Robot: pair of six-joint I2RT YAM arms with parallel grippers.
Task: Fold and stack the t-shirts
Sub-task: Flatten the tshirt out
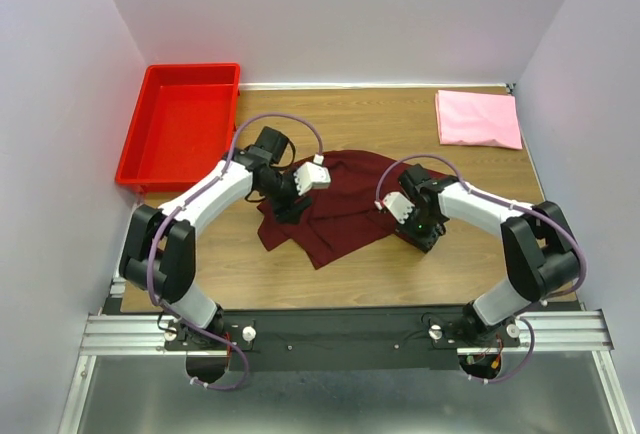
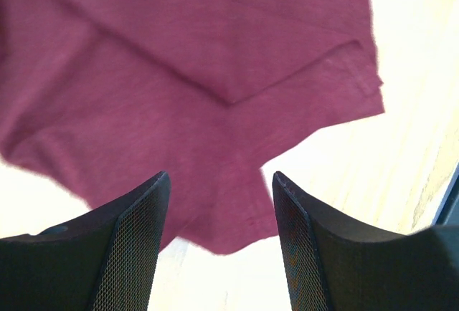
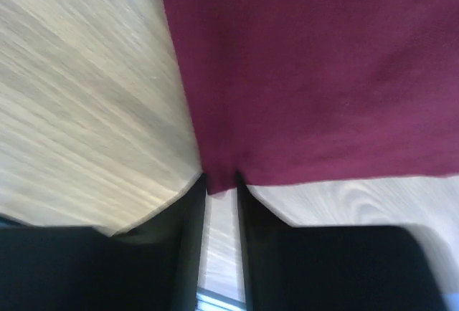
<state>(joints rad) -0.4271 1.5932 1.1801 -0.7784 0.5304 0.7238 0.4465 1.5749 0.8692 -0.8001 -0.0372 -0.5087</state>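
Observation:
The dark maroon t-shirt (image 1: 345, 204) lies partly folded and rumpled in the middle of the table. The light pink t-shirt (image 1: 478, 119) lies folded flat at the far right corner. My left gripper (image 1: 293, 212) hovers over the maroon shirt's left side. In the left wrist view it (image 2: 221, 178) is open, with a shirt corner (image 2: 222, 225) below the gap. My right gripper (image 1: 420, 239) is at the shirt's right edge. In the right wrist view its (image 3: 221, 176) jaws stand narrowly apart, and a corner of the maroon cloth (image 3: 323, 74) reaches between the tips.
A bright red plastic bin (image 1: 180, 124) stands at the far left, partly off the wooden table (image 1: 400, 114). White walls close in the left, right and back sides. The arms' mounting rail (image 1: 340, 332) runs along the near edge.

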